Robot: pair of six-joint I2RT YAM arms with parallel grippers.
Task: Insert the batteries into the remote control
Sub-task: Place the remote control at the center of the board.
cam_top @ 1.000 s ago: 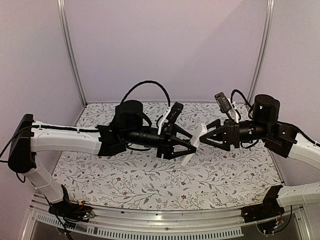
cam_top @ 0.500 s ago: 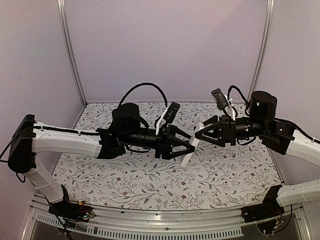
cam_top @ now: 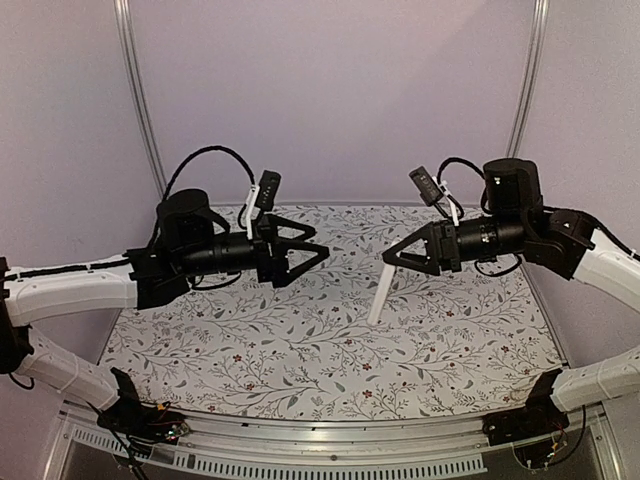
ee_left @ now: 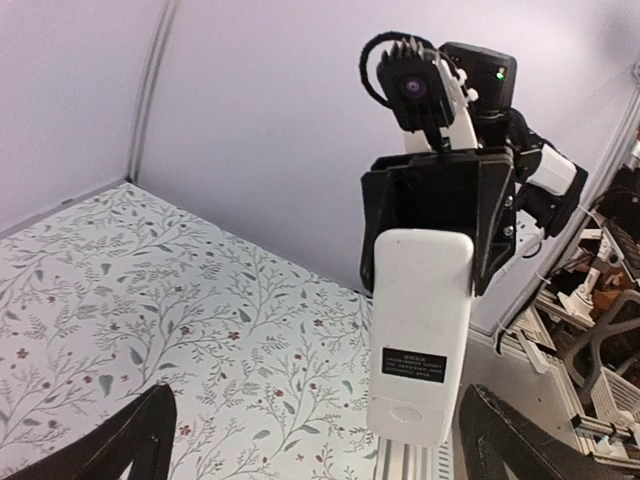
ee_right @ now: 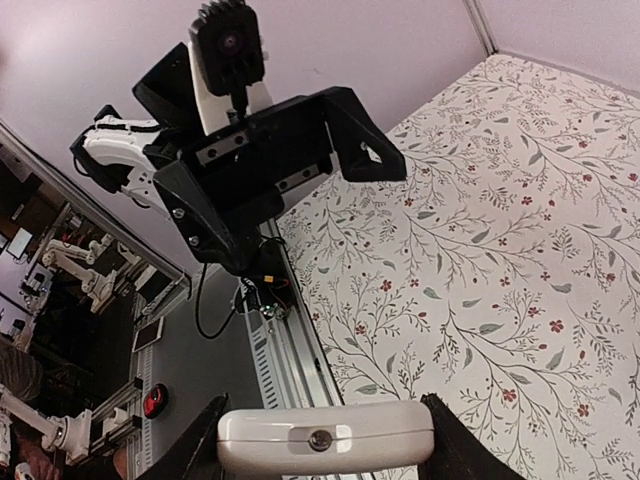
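Above the middle of the flower-patterned table [cam_top: 300,360] the remote control [cam_top: 377,297] hangs tilted, low end toward the surface — whether it touches, I cannot tell — with its top end pinched between the closed fingers of the right hand [cam_top: 388,263]. Its plain white back, bearing a small black label [ee_left: 413,362], is turned to the left hand [cam_top: 321,244], which is level with the right one and well apart from the remote, fingers spread wide and gripping nothing. Behind both stands a pale back wall [cam_top: 330,100].
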